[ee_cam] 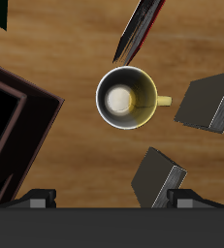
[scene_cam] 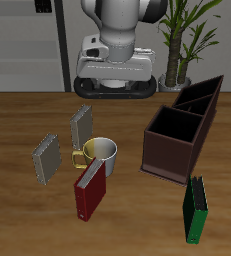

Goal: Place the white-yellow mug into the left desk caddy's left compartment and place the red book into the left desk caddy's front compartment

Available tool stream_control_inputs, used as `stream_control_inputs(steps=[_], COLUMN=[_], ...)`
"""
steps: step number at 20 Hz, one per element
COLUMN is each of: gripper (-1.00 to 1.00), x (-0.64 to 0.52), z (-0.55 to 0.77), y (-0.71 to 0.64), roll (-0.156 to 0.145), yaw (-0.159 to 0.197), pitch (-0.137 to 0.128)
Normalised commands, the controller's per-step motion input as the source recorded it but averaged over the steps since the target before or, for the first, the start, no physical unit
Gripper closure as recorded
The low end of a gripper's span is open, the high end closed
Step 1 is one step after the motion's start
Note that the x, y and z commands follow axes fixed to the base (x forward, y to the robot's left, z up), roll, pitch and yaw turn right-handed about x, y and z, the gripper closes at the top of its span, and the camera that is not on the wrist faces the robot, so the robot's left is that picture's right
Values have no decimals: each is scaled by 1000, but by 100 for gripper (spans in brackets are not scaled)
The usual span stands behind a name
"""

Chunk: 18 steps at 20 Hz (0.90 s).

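The white-yellow mug (ee_cam: 127,97) stands upright on the surface (scene_cam: 17,120) in front of the gripper (ee_cam: 112,199), its handle pointing toward a grey book (ee_cam: 210,102). The red book (scene_cam: 89,190) stands just beside it, near the front edge. The gripper holds nothing, but whether its fingers are spread I cannot tell (only their bases show).

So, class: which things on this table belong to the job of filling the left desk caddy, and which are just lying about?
Belong to the job:
white-yellow mug
red book
left desk caddy

Just lying about:
green book
two grey books
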Motion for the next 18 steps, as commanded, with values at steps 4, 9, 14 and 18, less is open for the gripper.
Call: stream_control_inputs(steps=[4, 9, 14, 18], gripper=[-100, -100, -100, -100], x=[160, 172, 125, 80], z=[-82, -72, -182, -160], y=[4, -137, 69, 96], roll=[18, -50, -28, 14], yaw=[30, 21, 42, 58], pitch=[-14, 2, -16, -17])
